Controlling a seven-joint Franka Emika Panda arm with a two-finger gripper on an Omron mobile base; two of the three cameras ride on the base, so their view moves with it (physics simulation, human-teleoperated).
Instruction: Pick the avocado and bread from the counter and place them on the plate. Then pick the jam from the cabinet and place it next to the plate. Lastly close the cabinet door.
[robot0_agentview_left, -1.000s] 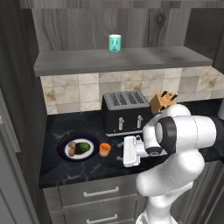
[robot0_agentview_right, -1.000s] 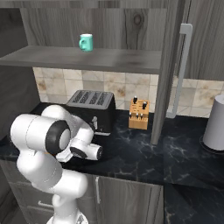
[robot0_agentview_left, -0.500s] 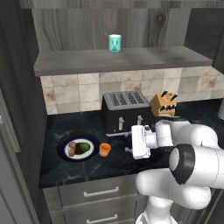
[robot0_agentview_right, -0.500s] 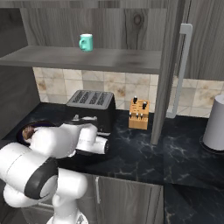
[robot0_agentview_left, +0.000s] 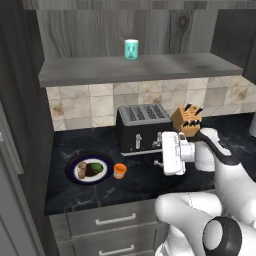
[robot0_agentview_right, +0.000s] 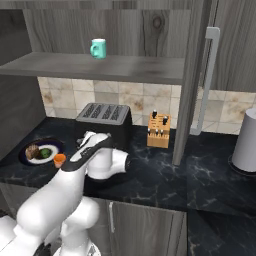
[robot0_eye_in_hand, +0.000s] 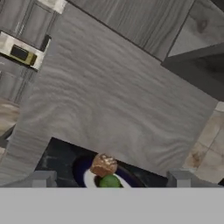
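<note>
Over on the left of the counter (robot0_agentview_left: 145, 182), the plate (robot0_agentview_left: 75, 164) already holds the bread (robot0_agentview_left: 82, 171) and avocado (robot0_agentview_left: 97, 168), with the jam (robot0_agentview_left: 119, 171) sitting just beside it. That leaves the cabinet door (robot0_agentview_right: 192, 85), hanging open on the right. The gripper (robot0_agentview_left: 161, 151) has its jaws apart and holds nothing, and my worry is the arm swinging over and clipping the toaster (robot0_agentview_left: 142, 128) or knife block (robot0_agentview_left: 187, 120).

Flat, even rendered light with no glare; soft shade under the shelf (robot0_agentview_left: 135, 70) dims the black surface (robot0_agentview_left: 140, 180). Coarse, slightly blurred textures; hand view softest.
</note>
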